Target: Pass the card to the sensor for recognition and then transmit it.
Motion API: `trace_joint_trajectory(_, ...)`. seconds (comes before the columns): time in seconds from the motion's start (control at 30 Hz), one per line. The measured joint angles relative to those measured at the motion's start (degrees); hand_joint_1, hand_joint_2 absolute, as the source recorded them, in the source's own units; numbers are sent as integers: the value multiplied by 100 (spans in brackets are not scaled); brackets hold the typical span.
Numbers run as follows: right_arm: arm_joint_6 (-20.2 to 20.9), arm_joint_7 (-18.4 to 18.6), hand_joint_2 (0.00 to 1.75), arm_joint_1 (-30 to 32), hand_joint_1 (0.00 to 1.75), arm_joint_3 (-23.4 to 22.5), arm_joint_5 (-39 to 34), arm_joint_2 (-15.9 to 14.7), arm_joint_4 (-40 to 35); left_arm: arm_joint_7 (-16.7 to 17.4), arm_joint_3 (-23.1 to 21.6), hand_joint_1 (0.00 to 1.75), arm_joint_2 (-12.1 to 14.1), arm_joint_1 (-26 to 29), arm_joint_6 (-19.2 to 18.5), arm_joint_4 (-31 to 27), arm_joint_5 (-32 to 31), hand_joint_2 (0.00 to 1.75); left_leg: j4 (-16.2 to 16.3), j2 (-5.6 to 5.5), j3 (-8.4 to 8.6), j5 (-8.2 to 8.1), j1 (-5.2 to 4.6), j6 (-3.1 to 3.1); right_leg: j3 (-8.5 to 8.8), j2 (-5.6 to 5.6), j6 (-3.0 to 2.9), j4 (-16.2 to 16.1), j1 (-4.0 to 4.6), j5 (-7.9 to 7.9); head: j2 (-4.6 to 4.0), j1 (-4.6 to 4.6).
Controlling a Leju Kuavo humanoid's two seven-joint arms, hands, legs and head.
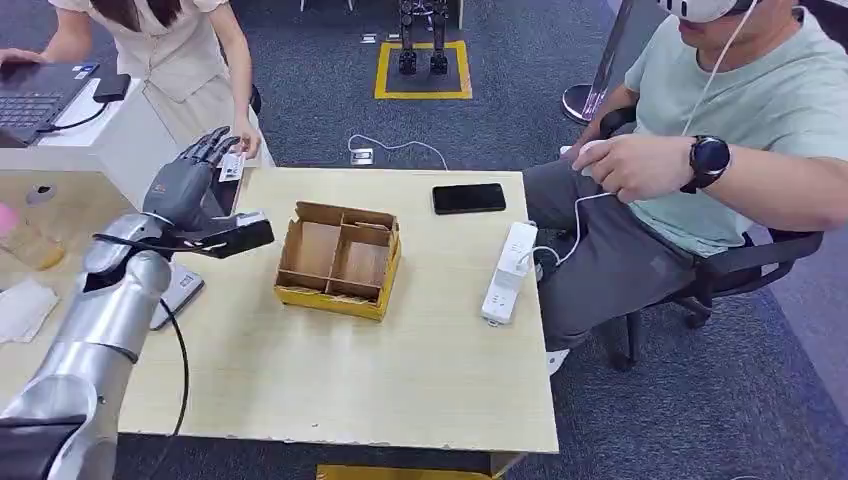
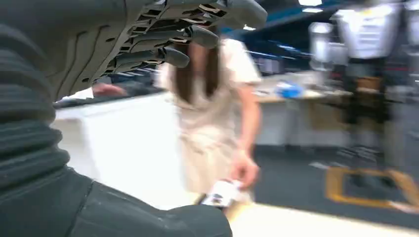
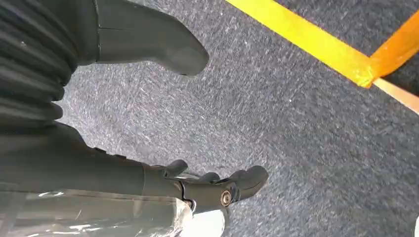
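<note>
A small white printed card (image 1: 232, 166) is pinched in the hand of a person in a cream dress (image 1: 180, 50) beyond the table's far left corner. My left hand (image 1: 186, 180) is raised just beside it, fingers spread and holding nothing. The left wrist view shows the card (image 2: 221, 193) in the person's hand, apart from my fingers (image 2: 168, 37). A flat grey device (image 1: 180, 288), possibly the sensor, lies on the table partly under my left forearm. My right hand (image 3: 197, 118) hangs over grey carpet, thumb and fingers apart, empty.
A cardboard divider box (image 1: 340, 260) stands mid-table (image 1: 330, 390). A black phone (image 1: 469, 198) and a white power strip (image 1: 508, 272) lie toward the right edge. A seated person in a headset (image 1: 740, 120) is close on the right. A laptop (image 1: 35, 95) sits far left.
</note>
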Motion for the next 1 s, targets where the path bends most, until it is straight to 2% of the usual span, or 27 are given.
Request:
trace_joint_trajectory(0.03,9,-7,175,3,0,-26,37,0,0,-308,-96,0,321,-29,-405,7,366,175,0,11,-1,-1,0,-2,-4,10,-1,6,0,0,0,2)
trace_joint_trajectory(0.07,18,-15,175,1,0,-55,79,0,0,-460,-220,0,653,-46,-831,-21,783,175,-1,26,2,-3,1,-9,-11,28,-2,17,1,0,0,2)
trace_joint_trajectory(0.1,28,-26,175,1,0,-87,133,0,0,-468,-390,0,1193,-44,-1490,-190,1479,175,-1,45,2,-8,4,-19,-27,52,-4,26,2,0,0,-2)
trace_joint_trajectory(0.17,77,-31,175,17,0,-142,226,-4,0,-128,-782,0,2082,-77,-2565,-823,2951,175,0,70,-16,-9,15,-24,-54,74,-22,27,14,5,0,-19)
trace_joint_trajectory(0.23,96,-31,175,32,0,-221,304,-18,0,450,-1254,0,3055,-308,-3275,-1531,4319,175,1,52,-32,-9,26,-29,-68,53,-32,23,21,-5,2,-26)
trace_joint_trajectory(0.3,96,-35,175,17,0,-280,365,-20,0,1088,-1750,0,3804,-683,-3784,-2213,5411,175,3,28,-41,-13,39,-36,-69,30,-44,17,36,-15,0,-19)
trace_joint_trajectory(0.37,96,-39,175,1,0,-352,422,-22,-4,2193,-2316,0,4462,-1301,-4459,-2930,6662,175,4,1,-48,-12,42,-35,-54,0,-41,12,39,-18,2,-24)
trace_joint_trajectory(0.4,96,-42,175,-10,0,-387,450,-22,-9,2742,-2673,0,4717,-1690,-4611,-3287,7330,175,6,-3,-55,-12,45,-35,-50,-3,-36,11,43,-13,-2,-9)
trace_joint_trajectory(0.47,96,-44,175,-30,0,-446,488,-22,-22,3478,-3351,0,5191,-2469,-4684,-3886,8314,175,7,-9,-54,-13,41,-35,-55,-11,-32,4,42,-16,2,13)
trace_joint_trajectory(0.5,96,-44,175,-48,0,-470,496,-22,-26,3662,-3610,0,5324,-2774,-4677,-4119,8549,175,6,-6,-54,-12,36,-34,-48,-8,-31,6,37,-11,0,22)
trace_joint_trajectory(0.57,94,-44,175,-61,0,-527,512,-22,-31,3849,-4180,0,5651,-3258,-4605,-4630,8888,175,6,-2,-50,-12,32,-34,-48,-4,-30,7,35,-10,2,13)
trace_joint_trajectory(0.67,90,-44,175,-64,0,-566,531,-20,-39,3836,-4820,0,5973,-3729,-4325,-5196,8985,175,6,-7,-46,-12,32,-35,-46,-11,-29,6,34,-12,2,20)
trace_joint_trajectory(0.73,85,-46,175,-84,0,-599,542,-17,-39,3672,-5157,0,6130,-3980,-4091,-5478,8847,175,6,-14,-48,-11,39,-36,-41,-21,-31,7,36,-10,0,20)
trace_joint_trajectory(0.83,74,-79,175,-91,0,-667,544,-7,-42,2987,-5660,0,6395,-4144,-3524,-5744,8243,175,3,-16,-34,-10,32,-37,-31,-23,-32,10,31,-12,0,22)
trace_joint_trajectory(0.93,39,-88,175,-89,0,-724,540,-4,-42,2198,-6112,0,6653,-4040,-2605,-5864,7533,175,3,-18,-29,-10,36,-38,-31,-24,-34,10,33,-12,0,18)
trace_joint_trajectory(1.0,-9,-90,175,-77,0,-785,540,-2,-42,1836,-6372,0,6742,-3791,-1746,-5890,7071,175,3,-21,-26,-9,35,-39,-29,-28,-35,10,32,-14,0,16)
